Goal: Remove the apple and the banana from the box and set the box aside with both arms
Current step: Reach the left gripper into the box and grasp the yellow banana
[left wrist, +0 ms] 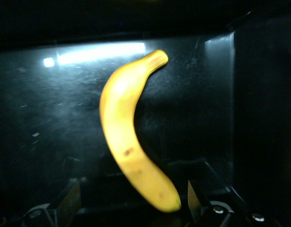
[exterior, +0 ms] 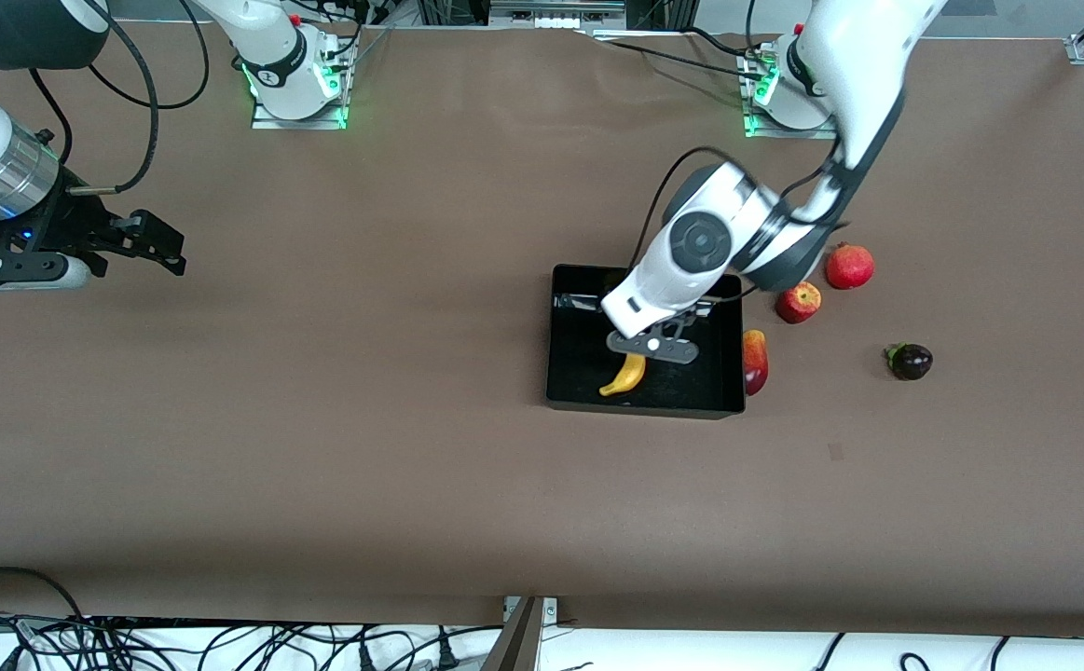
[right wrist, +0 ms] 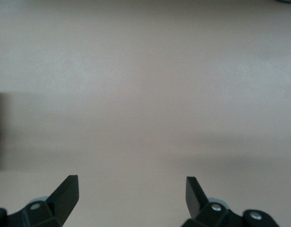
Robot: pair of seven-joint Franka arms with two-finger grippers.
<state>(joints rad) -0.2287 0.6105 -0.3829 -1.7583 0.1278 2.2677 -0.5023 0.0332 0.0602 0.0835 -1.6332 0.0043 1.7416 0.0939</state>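
the left pincer [exterior: 651, 347], jaws wide, hangs over the banana [exterior: 624, 375] in the box [exterior: 568, 326], its long axis running between them; the right pincer [exterior: 161, 244] waits wide over bare counter [exterior: 364, 447].

Brown tabletop [exterior: 411, 447] fills frame. Black box [exterior: 579, 373] right of centre, resting flat. Mango [exterior: 755, 362] touching box's right wall, outside it. Apple [exterior: 798, 303] just up-right of mango; pomegranate [exterior: 849, 267] just up-right of apple, close beside it. Dark purple fruit with green cap [exterior: 911, 362] farther right, well apart. Two arm bases [exterior: 297, 84] bolted along top edge, green lights lit. Tabletop's left half bare.
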